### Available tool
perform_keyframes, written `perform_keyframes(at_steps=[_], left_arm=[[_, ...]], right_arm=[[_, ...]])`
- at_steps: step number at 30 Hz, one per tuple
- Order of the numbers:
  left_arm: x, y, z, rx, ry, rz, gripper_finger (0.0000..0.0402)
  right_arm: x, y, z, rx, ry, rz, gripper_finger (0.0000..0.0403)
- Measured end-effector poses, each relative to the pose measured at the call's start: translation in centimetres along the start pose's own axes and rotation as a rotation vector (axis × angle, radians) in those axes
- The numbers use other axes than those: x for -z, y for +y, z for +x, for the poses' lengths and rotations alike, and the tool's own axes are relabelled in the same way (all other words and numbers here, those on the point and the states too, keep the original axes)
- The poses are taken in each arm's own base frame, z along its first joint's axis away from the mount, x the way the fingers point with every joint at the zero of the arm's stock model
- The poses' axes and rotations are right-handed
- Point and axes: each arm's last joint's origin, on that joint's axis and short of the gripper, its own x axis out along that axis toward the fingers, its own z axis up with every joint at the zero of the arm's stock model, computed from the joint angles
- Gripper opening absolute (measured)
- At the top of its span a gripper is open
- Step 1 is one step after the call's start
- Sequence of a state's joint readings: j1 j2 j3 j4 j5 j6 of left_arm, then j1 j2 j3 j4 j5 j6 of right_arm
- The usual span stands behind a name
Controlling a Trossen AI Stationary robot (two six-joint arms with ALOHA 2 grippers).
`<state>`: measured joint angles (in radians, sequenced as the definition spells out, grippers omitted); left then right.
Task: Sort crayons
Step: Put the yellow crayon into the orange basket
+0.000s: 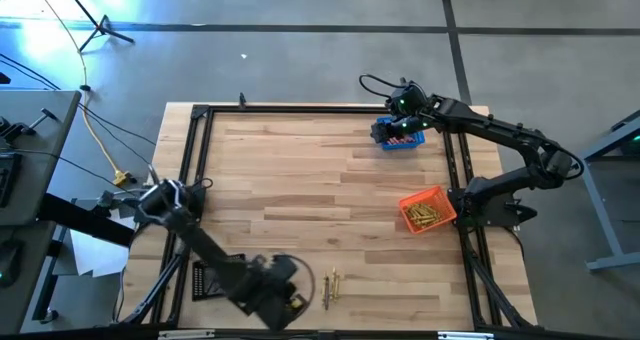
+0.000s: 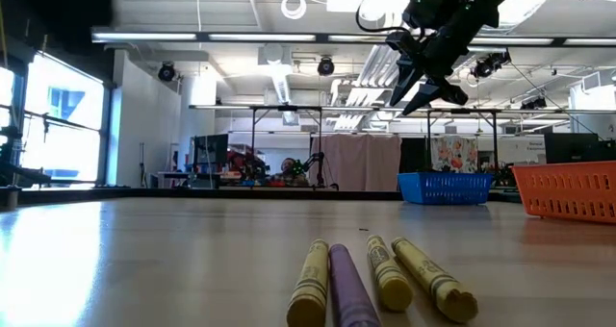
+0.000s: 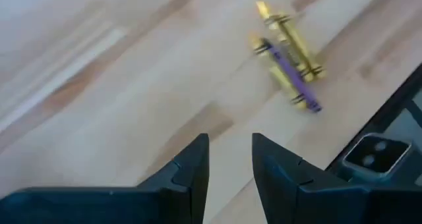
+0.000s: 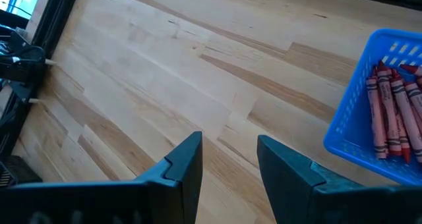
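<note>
I have the left gripper down at the near edge of the table, its two dark fingers released with a clear gap between them and nothing in it. Just ahead of those fingertips, on the bare wood, lies a small cluster of crayons — three yellow and one purple, side by side and touching; in the low view the same four crayons lie in a row at the front, the purple one second from the left. My right gripper hangs in the air at the far side of the table, also released and empty, its fingers apart. Right beside it, a little below, sits the blue basket, and inside that I can see several red-orange crayons lying together lengthwise. Nearer to me from that claw, by the table's right edge, stands the orange basket with a heap of yellow crayons inside. On the left gripper's other side from the loose cluster, a black basket sits partly hidden under the arm — I cannot tell what it holds.
</note>
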<state>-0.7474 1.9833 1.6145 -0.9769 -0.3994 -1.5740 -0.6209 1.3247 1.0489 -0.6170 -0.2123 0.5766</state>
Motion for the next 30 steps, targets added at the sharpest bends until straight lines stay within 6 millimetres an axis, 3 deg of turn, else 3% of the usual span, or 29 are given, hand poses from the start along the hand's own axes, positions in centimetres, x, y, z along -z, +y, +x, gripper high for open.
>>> perform_keyframes(at_steps=[8,15,30], left_arm=[[-2.9,-2.5,4.8,0.154,0.032,-0.004,0.0100],[-3.6,-3.5,7.7,0.226,0.074,-0.026,0.0103],[-4.0,-3.2,9.2,0.195,0.104,-0.089,0.0135]], right_arm=[[0.0,0.0,0.0,0.000,0.000,0.000,0.0133],[0.0,0.0,0.0,0.000,0.000,0.000,0.0133],[0.0,0.0,0.0,0.000,0.000,0.000,0.0133]])
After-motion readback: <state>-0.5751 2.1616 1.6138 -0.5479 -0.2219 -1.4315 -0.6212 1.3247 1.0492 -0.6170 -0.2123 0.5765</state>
